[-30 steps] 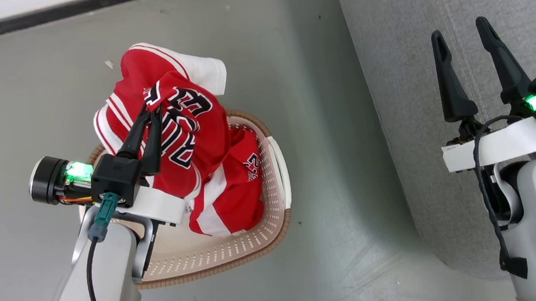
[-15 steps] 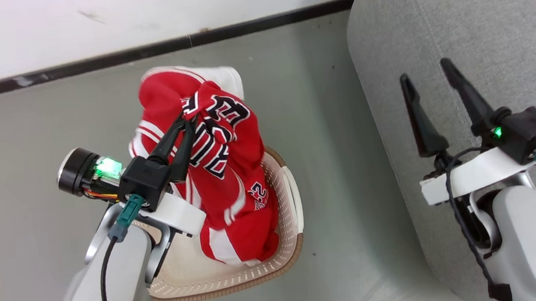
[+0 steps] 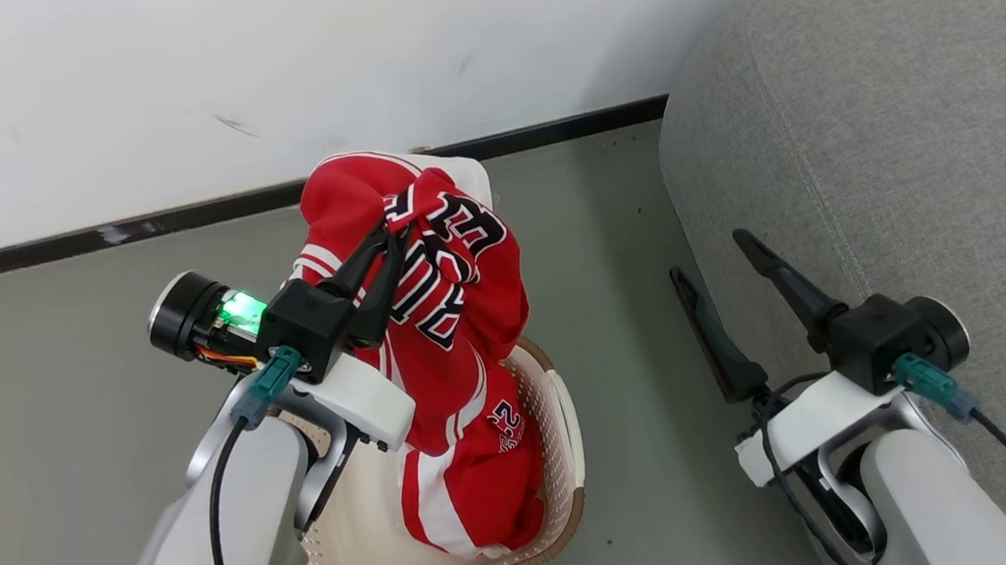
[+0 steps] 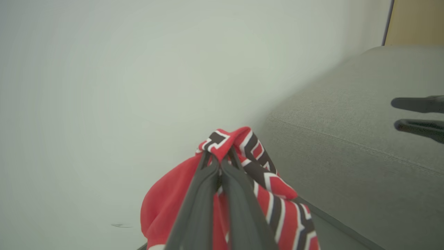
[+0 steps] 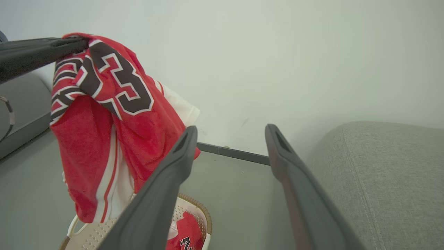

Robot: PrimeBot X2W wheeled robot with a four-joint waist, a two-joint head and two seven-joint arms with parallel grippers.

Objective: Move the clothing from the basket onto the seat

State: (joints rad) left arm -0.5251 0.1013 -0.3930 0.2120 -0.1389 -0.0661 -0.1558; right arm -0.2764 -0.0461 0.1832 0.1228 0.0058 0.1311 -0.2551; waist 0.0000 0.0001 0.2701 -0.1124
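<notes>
My left gripper (image 3: 391, 228) is shut on a bunched fold of the red jersey (image 3: 461, 322), which hangs from it above the basket (image 3: 566, 511). In the left wrist view my left gripper (image 4: 218, 161) pinches the jersey (image 4: 163, 205) at its lettered part. The red shorts (image 3: 483, 491) lie crumpled inside the basket. My right gripper (image 3: 706, 255) stands open and holds nothing, beside the left edge of the grey seat (image 3: 888, 153). The right wrist view has my right gripper (image 5: 231, 129) open, the jersey (image 5: 104, 139) dangling with its hem just over the basket (image 5: 90, 236), and the shorts (image 5: 185, 232) below.
A white wall (image 3: 271, 67) with a dark baseboard (image 3: 192, 213) runs close behind the basket. Grey floor (image 3: 622, 309) forms a narrow strip between the basket and the seat. The seat's rounded corner (image 5: 381, 166) is at my right.
The head camera has tilted up, bringing the wall into view. My left gripper has lifted the jersey higher out of the basket. The right gripper stays open.
</notes>
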